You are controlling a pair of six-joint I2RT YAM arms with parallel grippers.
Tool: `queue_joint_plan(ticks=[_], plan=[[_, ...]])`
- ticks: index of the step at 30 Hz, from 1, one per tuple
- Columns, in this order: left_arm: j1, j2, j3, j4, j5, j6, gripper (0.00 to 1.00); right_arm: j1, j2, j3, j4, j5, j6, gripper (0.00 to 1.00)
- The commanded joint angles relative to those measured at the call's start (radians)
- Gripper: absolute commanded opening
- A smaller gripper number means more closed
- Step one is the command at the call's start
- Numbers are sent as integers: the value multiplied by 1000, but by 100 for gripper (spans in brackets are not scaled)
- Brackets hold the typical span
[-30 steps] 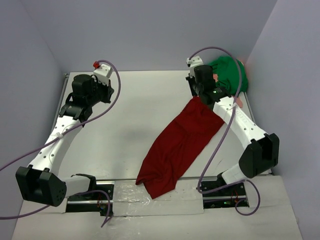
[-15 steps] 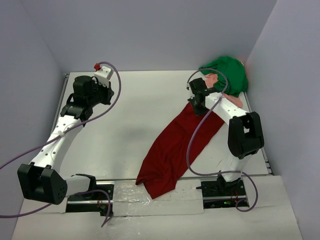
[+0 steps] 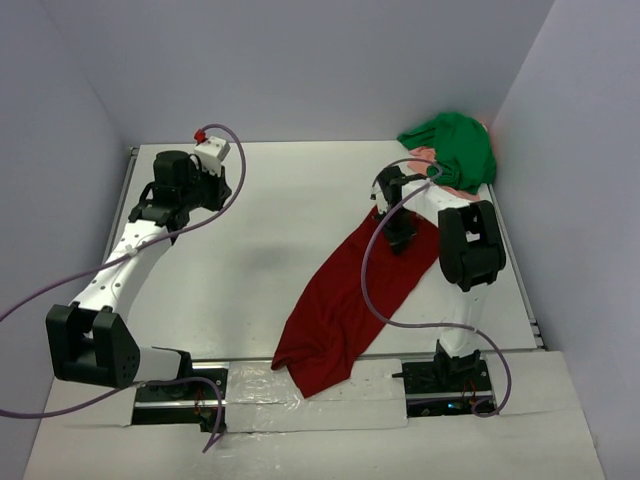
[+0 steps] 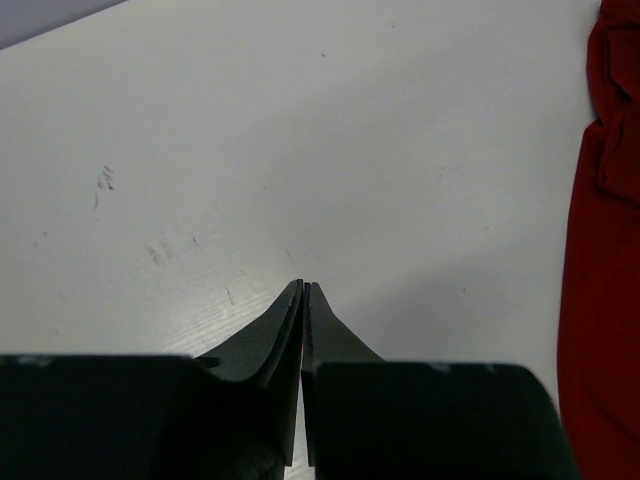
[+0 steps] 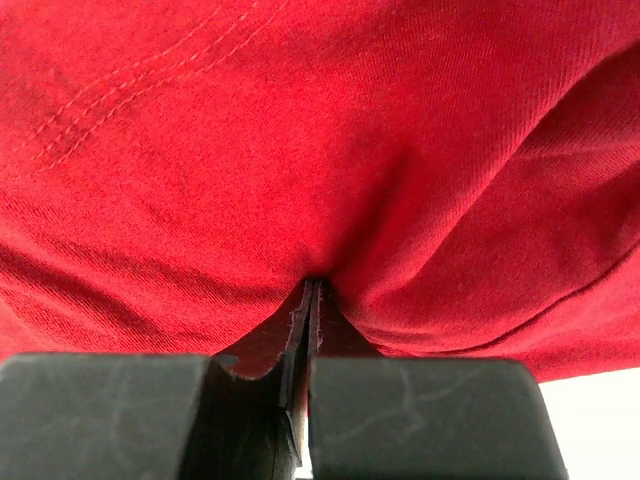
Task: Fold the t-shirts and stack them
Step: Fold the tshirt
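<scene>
My right gripper (image 5: 308, 287) is closed, pressing down on the dark red t-shirt (image 3: 345, 300) at its far end, near the green t-shirt (image 3: 455, 145) heaped in the far right corner, while my left gripper (image 4: 303, 288) is closed and empty above the bare table (image 3: 280, 200).

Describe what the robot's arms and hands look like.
The left arm and right arm have white links and black joints, each trailed by a purple cable. A small red tab tops the left wrist. The left hand and right hand have two black tapering fingers.
</scene>
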Motion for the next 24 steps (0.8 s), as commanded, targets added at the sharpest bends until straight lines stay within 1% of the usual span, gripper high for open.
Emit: queue_joint_plan(ticks=[1, 6, 7, 9, 10, 12, 13, 14, 15, 18, 19, 22, 24], plan=[[15, 22, 31, 52, 42, 10, 11, -7, 79, 32, 2, -77, 31, 0], [32, 50, 48, 46, 76, 7, 9, -7, 113, 164, 4, -51, 46, 0], [35, 53, 54, 46, 81, 4, 9, -5, 136, 227, 1, -49, 46, 0], [42, 62, 60, 49, 97, 0, 9, -5, 165, 297, -7, -34, 48, 0], [47, 64, 63, 55, 103, -5, 9, -7, 209, 386, -14, -32, 46, 0], [52, 70, 67, 53, 116, -8, 9, -7, 260, 480, -48, -28, 46, 0], [55, 71, 69, 55, 117, -7, 9, -7, 306, 567, -56, -31, 45, 0], [56, 73, 71, 53, 122, -5, 9, -5, 329, 609, -64, -31, 46, 0], [64, 73, 71, 52, 123, -5, 9, -2, 382, 705, -74, -34, 43, 0], [79, 71, 71, 53, 131, -8, 9, 6, 475, 880, -143, -42, 40, 0], [82, 71, 69, 53, 136, -10, 9, 9, 531, 988, -156, -40, 45, 0], [92, 68, 74, 46, 145, -10, 9, 26, 604, 1113, -186, -34, 45, 0], [96, 65, 80, 38, 153, -10, 8, 36, 605, 1102, -164, -20, 40, 0]])
